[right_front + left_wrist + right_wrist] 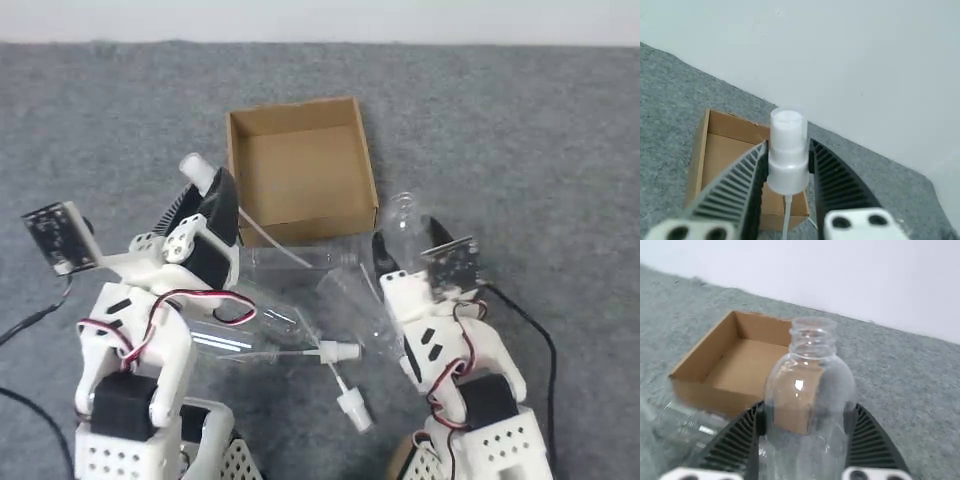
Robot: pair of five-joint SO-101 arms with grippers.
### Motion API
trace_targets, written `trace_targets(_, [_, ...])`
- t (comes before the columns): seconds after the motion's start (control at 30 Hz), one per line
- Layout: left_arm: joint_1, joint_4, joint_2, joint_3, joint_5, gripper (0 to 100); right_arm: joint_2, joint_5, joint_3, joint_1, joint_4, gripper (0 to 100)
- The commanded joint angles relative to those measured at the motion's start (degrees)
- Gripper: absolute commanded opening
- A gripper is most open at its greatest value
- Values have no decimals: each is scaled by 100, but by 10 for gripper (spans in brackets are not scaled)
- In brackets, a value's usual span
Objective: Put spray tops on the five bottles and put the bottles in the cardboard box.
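Observation:
My left gripper (786, 167) is shut on a white spray top (788, 150), held upright with its thin tube hanging down; from above this spray top (198, 170) shows just left of the cardboard box (302, 170). My right gripper (807, 422) is shut on a clear open-necked bottle (810, 390), upright, right of the box's near corner; from above the bottle (405, 215) stands between the black fingers. Several clear bottles (300, 265) lie on the carpet between the arms. Two more spray tops (340, 352) (353, 405) lie near the front.
The open box (735, 355) holds nothing. Grey carpet (520, 130) covers the table, with free room left and right of the box. A white wall (840, 60) rises behind. Cables (530, 340) run beside both arm bases.

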Motion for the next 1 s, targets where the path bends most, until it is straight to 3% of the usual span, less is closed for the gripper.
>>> trace_targets(0.0, [-35, -193, -114, -101, 422, 10, -127, 422, 9, -215, -145, 104])
trace_targets(0.4, [-35, -158, -114, -66, 1354, 10, -127, 519, 62, -233, -145, 104])
trace_targets(0.63, [-888, -185, -114, -57, 2022, 10, -127, 747, 70, -242, -101, 104])
trace_targets(0.97, [-958, -158, -114, -48, 2338, 10, -127, 1213, 202, -637, -92, 104])
